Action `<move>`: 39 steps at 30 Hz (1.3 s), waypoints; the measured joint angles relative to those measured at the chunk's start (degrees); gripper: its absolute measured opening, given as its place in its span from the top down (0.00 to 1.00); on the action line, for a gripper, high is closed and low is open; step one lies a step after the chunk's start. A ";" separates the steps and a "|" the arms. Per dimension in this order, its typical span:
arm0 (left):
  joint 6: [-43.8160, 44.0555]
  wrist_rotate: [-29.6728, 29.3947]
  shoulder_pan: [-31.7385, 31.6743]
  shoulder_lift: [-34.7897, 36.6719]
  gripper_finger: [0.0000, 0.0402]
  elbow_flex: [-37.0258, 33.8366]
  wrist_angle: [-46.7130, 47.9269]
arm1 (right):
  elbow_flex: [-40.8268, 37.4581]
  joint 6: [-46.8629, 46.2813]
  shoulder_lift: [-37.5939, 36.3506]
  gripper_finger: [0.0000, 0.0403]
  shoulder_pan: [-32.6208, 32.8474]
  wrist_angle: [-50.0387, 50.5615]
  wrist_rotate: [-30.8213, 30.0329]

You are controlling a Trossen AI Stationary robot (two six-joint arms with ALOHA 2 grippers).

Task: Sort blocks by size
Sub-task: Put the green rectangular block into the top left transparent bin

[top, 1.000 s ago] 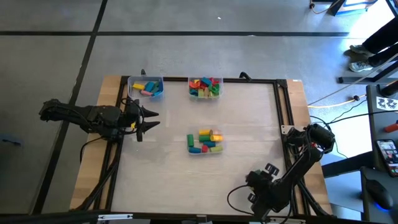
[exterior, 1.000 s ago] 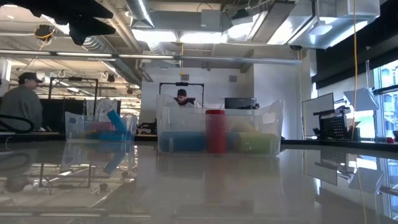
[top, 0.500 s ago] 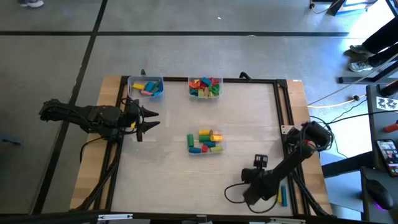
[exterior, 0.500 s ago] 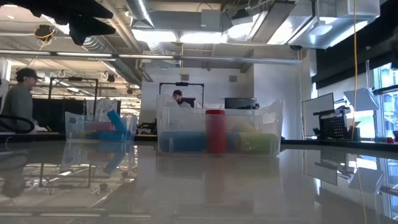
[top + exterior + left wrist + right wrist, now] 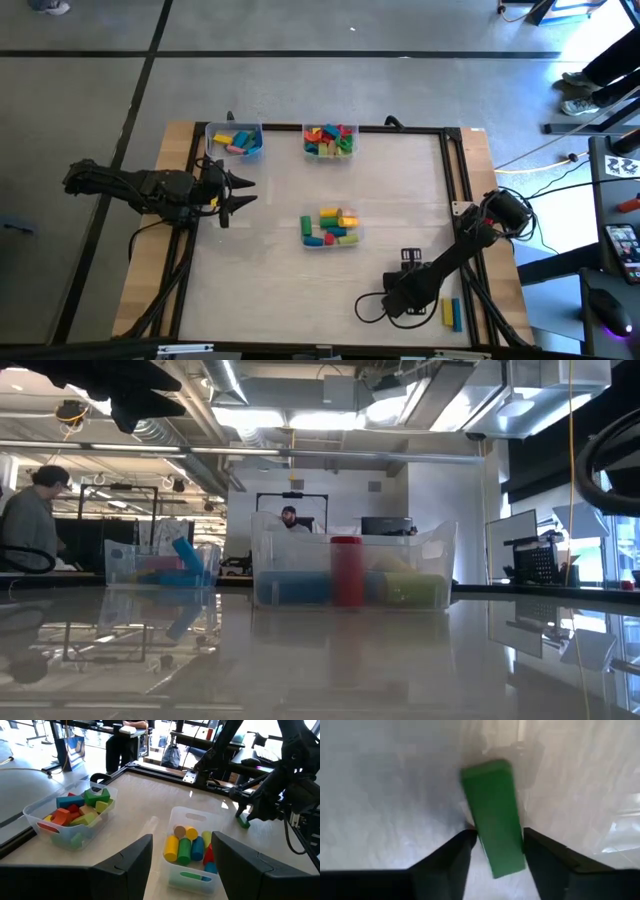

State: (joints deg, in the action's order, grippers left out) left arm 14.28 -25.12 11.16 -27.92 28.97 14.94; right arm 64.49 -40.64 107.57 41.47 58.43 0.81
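A long green block (image 5: 493, 817) is seen between the two dark fingers of the right gripper (image 5: 495, 851), which is lowered to the table (image 5: 400, 200) at its near right part; whether the fingers pinch the block or merely straddle it cannot be told. In the left wrist view the same green block (image 5: 243, 822) is observed lying on the table under that gripper. The remaining blocks are distributed in three clear tubs: a centre tub (image 5: 329, 228) with yellow, green, blue and red pieces, a far middle tub (image 5: 329, 140) with red, green, yellow and blue pieces, and a far left tub (image 5: 236, 140) with blue, yellow and pink pieces. Two loose blocks, one yellow (image 5: 448, 311) and one blue (image 5: 457, 314), are noted lying side by side near the table's near right edge, just right of the right arm. The left gripper (image 5: 243, 192) is held above the left side of the table, its fingers spread apart and holding nothing. A person (image 5: 30, 520) is visible in the room beyond.
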 joint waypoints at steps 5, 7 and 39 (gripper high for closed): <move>-0.11 0.02 0.00 0.00 0.51 0.02 0.00 | -0.02 0.62 0.04 0.71 0.02 0.14 -0.12; -0.13 0.00 0.00 0.00 0.51 0.00 -0.02 | 0.32 0.59 0.07 0.75 0.02 0.37 -0.05; -4.67 0.01 0.00 0.04 0.51 0.00 -2.80 | 23.76 20.26 0.37 0.72 -17.28 -1.16 -33.76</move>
State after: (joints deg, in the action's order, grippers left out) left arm 9.61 -25.11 11.16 -27.88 28.97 12.14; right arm 88.25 -20.38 107.94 24.20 57.27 -32.95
